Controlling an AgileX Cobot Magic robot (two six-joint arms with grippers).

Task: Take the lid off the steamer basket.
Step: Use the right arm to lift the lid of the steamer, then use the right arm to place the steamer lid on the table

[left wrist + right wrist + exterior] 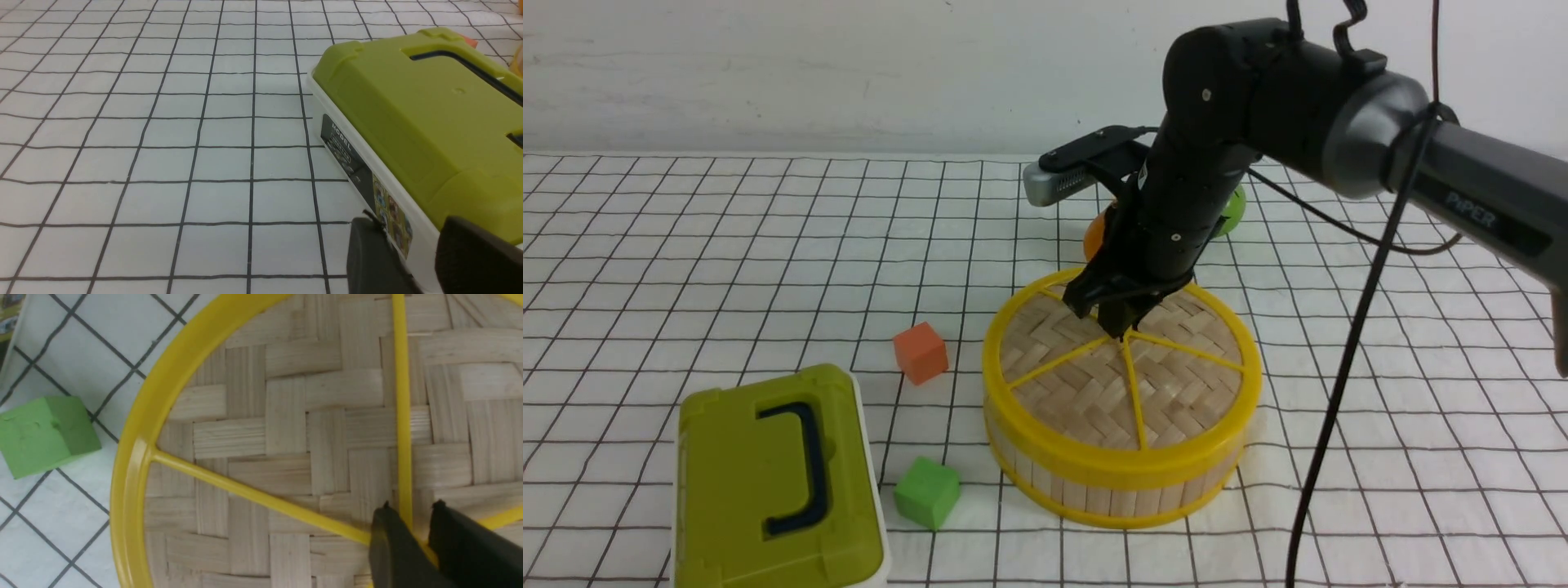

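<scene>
Box (768,482) nearest: olive-green top on white base, dark handle (800,465), front-left on the gridded table (686,245). Left gripper (408,228) shows only in its own wrist view. Its jaws are spread, with the box's white side wall in the gap; can't tell if it touches.

Green cube (927,492) just right of the box, between it and the steamer basket (1111,490). Basket sits right of centre, flat on the table, pale slats with yellow rims top and bottom. Lid (1086,392) is seated on the basket, level, its yellow rim over the basket's top rim wherever visible.

Orange cube (920,352) further back, left of the basket and apart from it.

Right gripper (1123,322) points down at the lid's middle, where the spokes meet. Right wrist view: jaws nearly together, astride one yellow spoke (402,416), tips down at the weave. A strip of bamboo shows between the spoke and one finger, so it's not clamped.

Behind that arm: orange object (1094,237) and green ball (1232,211), both partly hidden. White wall (768,73) at the back.
</scene>
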